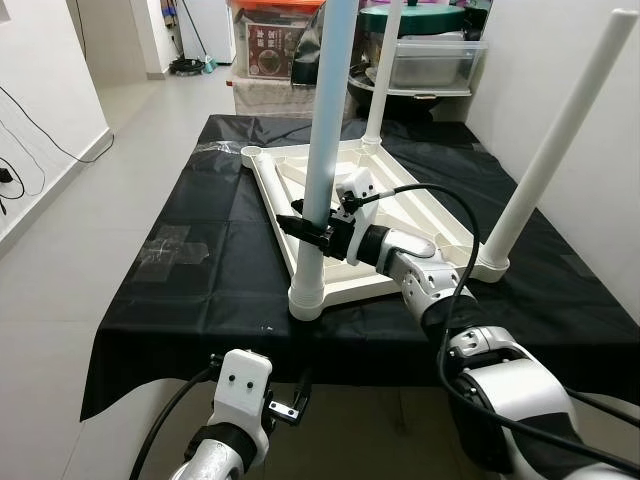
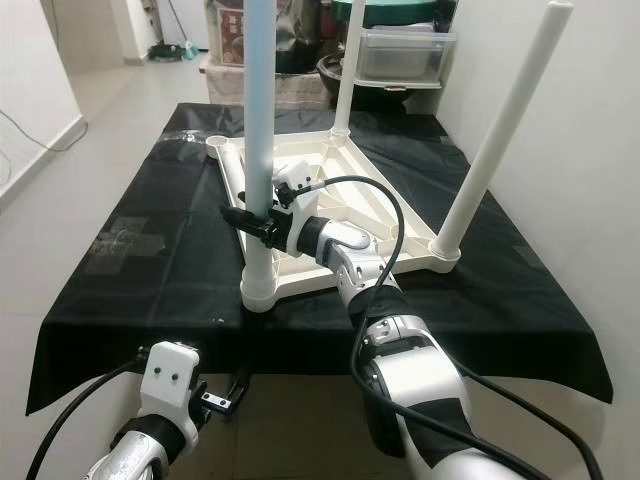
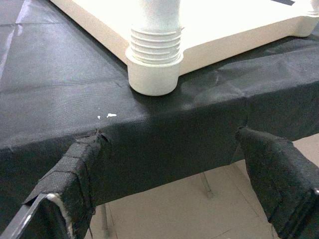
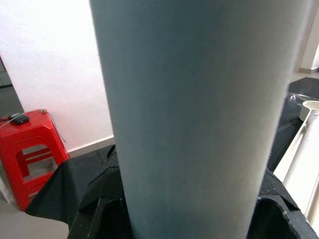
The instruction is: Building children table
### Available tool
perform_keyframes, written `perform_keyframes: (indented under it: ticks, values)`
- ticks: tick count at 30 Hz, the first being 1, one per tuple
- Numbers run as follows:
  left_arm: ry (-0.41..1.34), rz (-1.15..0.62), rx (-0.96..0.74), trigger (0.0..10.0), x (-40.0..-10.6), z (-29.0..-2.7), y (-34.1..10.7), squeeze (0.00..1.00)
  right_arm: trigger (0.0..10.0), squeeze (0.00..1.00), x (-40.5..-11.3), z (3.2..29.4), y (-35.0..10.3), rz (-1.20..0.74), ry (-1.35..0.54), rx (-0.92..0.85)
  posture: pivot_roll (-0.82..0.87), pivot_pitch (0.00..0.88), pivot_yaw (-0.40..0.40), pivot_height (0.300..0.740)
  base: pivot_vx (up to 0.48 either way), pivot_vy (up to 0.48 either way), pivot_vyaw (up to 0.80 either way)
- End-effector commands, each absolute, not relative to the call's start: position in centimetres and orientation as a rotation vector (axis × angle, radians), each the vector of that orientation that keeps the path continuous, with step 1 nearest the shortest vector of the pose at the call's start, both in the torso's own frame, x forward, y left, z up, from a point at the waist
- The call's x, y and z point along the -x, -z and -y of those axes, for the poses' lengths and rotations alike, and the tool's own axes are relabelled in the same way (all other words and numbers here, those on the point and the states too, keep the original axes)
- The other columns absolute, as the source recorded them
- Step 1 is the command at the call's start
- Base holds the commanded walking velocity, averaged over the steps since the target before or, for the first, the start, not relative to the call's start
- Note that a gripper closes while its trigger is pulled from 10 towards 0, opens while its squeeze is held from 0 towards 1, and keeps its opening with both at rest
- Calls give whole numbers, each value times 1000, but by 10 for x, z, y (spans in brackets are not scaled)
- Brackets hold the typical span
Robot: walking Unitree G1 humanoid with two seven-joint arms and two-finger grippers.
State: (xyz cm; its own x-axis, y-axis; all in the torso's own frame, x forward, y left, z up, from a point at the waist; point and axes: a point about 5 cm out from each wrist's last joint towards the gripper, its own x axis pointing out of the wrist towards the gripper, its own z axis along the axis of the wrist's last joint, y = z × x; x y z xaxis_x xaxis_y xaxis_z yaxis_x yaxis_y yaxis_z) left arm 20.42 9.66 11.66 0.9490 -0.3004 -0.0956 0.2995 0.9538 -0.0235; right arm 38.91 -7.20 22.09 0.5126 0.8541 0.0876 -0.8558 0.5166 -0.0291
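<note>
At seven o'clock we see the left pincer (image 1: 287,408) hanging below the near edge of the desk (image 1: 180,300), its fingers (image 3: 75,184) apart and gripping nothing; the desk wears a black cloth; moving right, the pale blue leg (image 1: 325,150) stands upright in the near corner socket (image 3: 153,74) of the upturned white children table (image 1: 400,200), which lies flat at the desk's centre; the right pincer (image 1: 305,228) is clamped around that leg low on its shaft, just above the socket; at twelve o'clock a white far leg (image 1: 378,90) rises from the far corner; at three o'clock another white leg (image 1: 550,150) stands in the right corner, leaning outward in our view.
</note>
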Motion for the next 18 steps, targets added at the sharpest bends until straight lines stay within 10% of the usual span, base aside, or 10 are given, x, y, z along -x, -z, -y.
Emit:
perform_keyframes:
  ticks: [1,16,18]
  values:
    - [305,-94,8,10000,-203,-96,-118,0,0,0,-387,66,-215,72,-1051,-13,89,49,-92,740,0,0,0]
    - [178,-51,20,10000,-218,-117,-125,0,0,0,-393,67,-206,65,-814,-16,85,35,-91,740,0,0,0]
    - [154,-40,3,10000,-223,-125,-126,0,0,0,-401,81,-199,59,-488,-67,87,26,-90,740,0,0,0]
